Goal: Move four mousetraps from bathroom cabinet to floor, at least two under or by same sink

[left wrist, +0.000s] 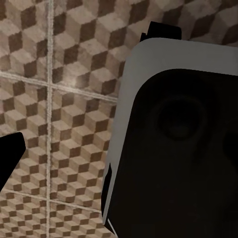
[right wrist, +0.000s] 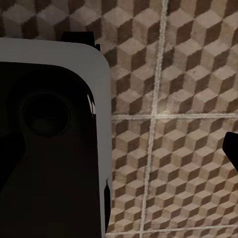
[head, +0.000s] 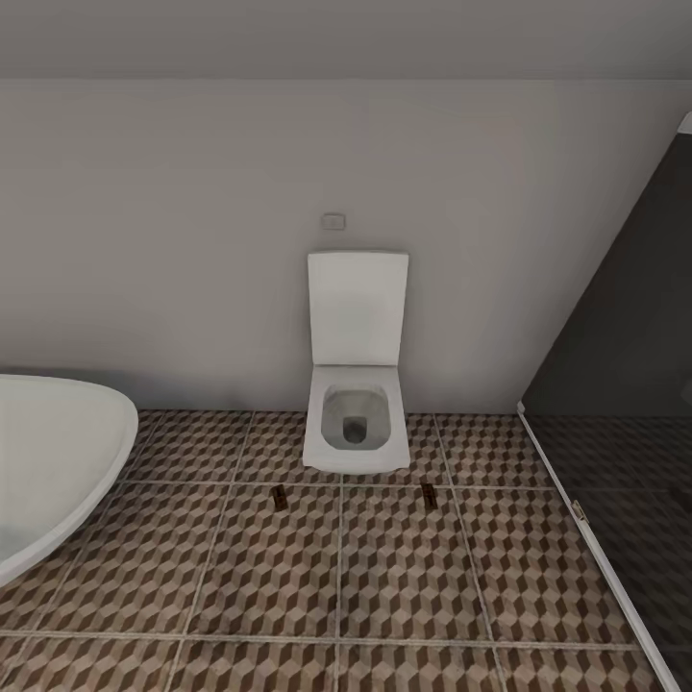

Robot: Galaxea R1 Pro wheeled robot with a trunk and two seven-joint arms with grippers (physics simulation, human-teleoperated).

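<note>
Mousetraps first: seen from the wrists, neither end effector shows enough to tell whether its fingers stand apart or together. In the left wrist view one dark fingertip (left wrist: 10, 153) pokes in at the edge, beside a large grey-and-black body of the robot (left wrist: 173, 148), and the bathroom floor (left wrist: 59, 124) lies under both. In the right wrist view a dark fingertip (right wrist: 231, 148) shows at the edge, again beside the robot's grey-and-black body (right wrist: 49, 139), over the same cube-patterned tiles. Nothing is visible held in either.

Farther out, in the head view, two mousetraps lie flat on the bathroom floor (head: 288, 596) in front of the toilet (head: 356, 423): one mousetrap (head: 280, 497) near its front left corner, the other mousetrap (head: 429, 495) near its front right corner, each just beside a grout line and well apart from each other. The toilet's lid stands up against the plain wall (head: 173, 240). A white bathtub (head: 48, 452) curves in at the left, and a dark glass panel (head: 625, 365) closes off the right side.
</note>
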